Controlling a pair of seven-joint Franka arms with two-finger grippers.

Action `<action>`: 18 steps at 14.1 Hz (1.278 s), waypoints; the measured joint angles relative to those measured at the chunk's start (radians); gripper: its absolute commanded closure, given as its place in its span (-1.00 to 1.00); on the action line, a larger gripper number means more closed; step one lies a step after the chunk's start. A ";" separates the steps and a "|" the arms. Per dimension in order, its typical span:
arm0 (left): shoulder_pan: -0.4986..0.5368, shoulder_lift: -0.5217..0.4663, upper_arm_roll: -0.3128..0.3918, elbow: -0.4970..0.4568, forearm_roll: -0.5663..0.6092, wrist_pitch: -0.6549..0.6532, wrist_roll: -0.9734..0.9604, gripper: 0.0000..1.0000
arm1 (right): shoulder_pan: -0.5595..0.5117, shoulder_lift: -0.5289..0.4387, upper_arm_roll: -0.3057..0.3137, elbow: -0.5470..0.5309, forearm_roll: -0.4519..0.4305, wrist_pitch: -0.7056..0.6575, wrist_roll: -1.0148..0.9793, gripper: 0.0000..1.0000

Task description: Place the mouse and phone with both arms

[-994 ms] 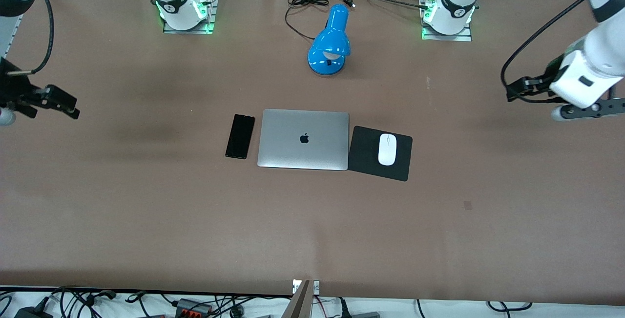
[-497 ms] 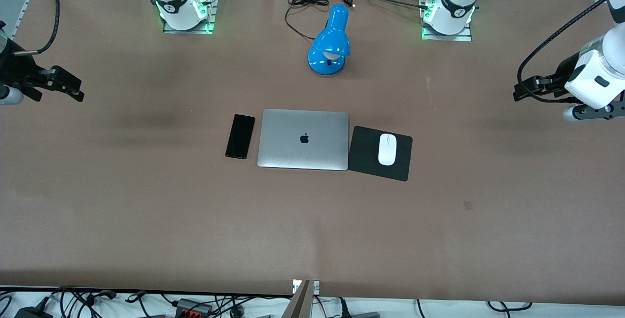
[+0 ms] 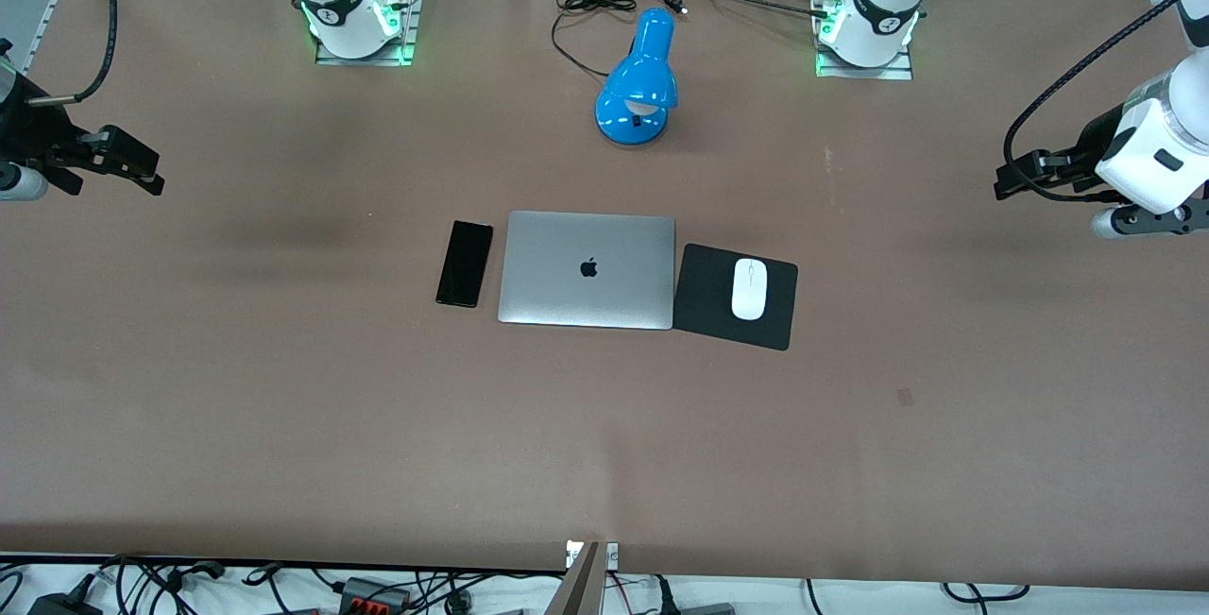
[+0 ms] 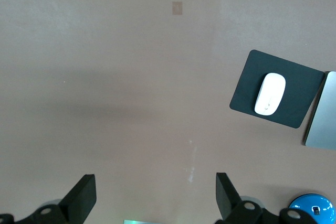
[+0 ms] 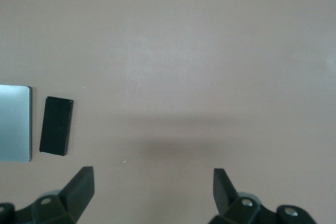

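The white oval mouse (image 3: 749,288) lies on a black square pad (image 3: 704,298) beside the closed silver laptop (image 3: 587,268), toward the left arm's end; it also shows in the left wrist view (image 4: 270,94). The black phone (image 3: 465,264) lies flat on the table beside the laptop, toward the right arm's end; it also shows in the right wrist view (image 5: 56,125). My left gripper (image 3: 1015,179) is open and empty, raised over bare table at the left arm's end (image 4: 156,195). My right gripper (image 3: 142,171) is open and empty, raised over bare table at the right arm's end (image 5: 152,190).
A blue desk lamp (image 3: 639,81) with a black cord (image 3: 586,15) lies on the table between the two arm bases, farther from the front camera than the laptop. Cables and plugs run along the table's near edge (image 3: 283,587).
Both grippers have shifted only slightly over the first half second, then nearly stopped. The mouse and the phone have not moved.
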 measured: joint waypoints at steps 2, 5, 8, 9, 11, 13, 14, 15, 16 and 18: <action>0.002 0.002 0.002 0.000 0.000 -0.001 0.000 -1.00 | 0.000 -0.001 0.001 0.001 0.000 0.000 0.000 -1.00; 0.004 0.004 0.003 0.000 -0.003 -0.013 0.001 -1.00 | 0.000 -0.001 0.001 0.001 0.000 0.000 0.000 -1.00; 0.003 0.005 0.001 0.000 -0.013 -0.027 0.002 -1.00 | 0.000 -0.002 0.001 0.001 0.000 0.000 0.000 -1.00; 0.003 0.005 0.001 0.000 -0.013 -0.033 0.002 -1.00 | -0.001 -0.002 0.001 0.002 0.000 0.000 0.000 -1.00; 0.003 0.005 0.001 0.000 -0.013 -0.035 0.002 -1.00 | -0.002 -0.002 0.001 0.002 0.000 0.000 0.000 -1.00; 0.003 0.005 0.001 0.000 -0.013 -0.035 0.002 -1.00 | -0.002 -0.002 0.001 0.002 0.000 0.000 0.000 -1.00; 0.003 0.005 0.001 0.000 -0.013 -0.035 0.002 -1.00 | -0.002 -0.002 0.001 0.002 0.000 0.000 0.000 -1.00; 0.003 0.005 0.001 0.000 -0.013 -0.035 0.002 -1.00 | -0.002 -0.002 0.001 0.002 0.000 0.000 0.000 -1.00; 0.003 0.005 0.001 0.000 -0.013 -0.035 0.002 -1.00 | -0.002 -0.002 0.001 0.002 0.000 -0.001 0.000 -1.00; 0.004 0.005 0.002 0.000 -0.022 -0.035 0.002 -1.00 | -0.002 -0.002 0.001 0.002 0.000 -0.001 0.000 -1.00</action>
